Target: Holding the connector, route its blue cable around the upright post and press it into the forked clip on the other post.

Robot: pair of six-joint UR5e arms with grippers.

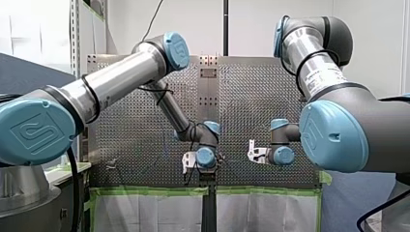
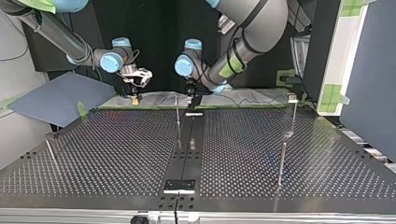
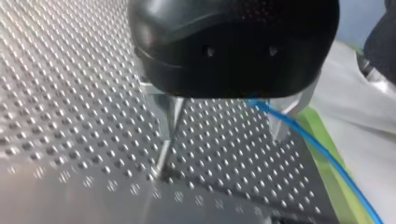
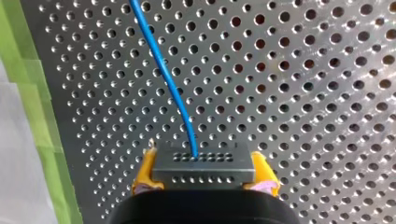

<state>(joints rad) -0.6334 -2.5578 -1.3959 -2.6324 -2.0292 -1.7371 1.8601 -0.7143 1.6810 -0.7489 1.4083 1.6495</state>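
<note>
Connector (image 4: 203, 165), a dark block with rows of small holes, is pinched on two sides between the yellow pads (image 4: 145, 171) of my right gripper (image 4: 205, 173), which is closed on it. In the top view that gripper hangs to the left of the post (image 2: 177, 116) and a little behind it, over the far edge of the table (image 2: 116, 154). The blue cable (image 4: 163, 74) leaves the connector's face and runs ahead over the perforated plate. My left gripper (image 3: 224, 140) sits just to the right of the post in the top view, also behind it and low over the table. Its metal fingers (image 3: 170, 116) stand well apart with nothing clamped between them. The cable comes out from under its black body close beside one finger, but I cannot tell whether they touch. The clip (image 2: 292, 98) tops a thin rod far to the right of the post in the top view, well apart from both grippers.
</note>
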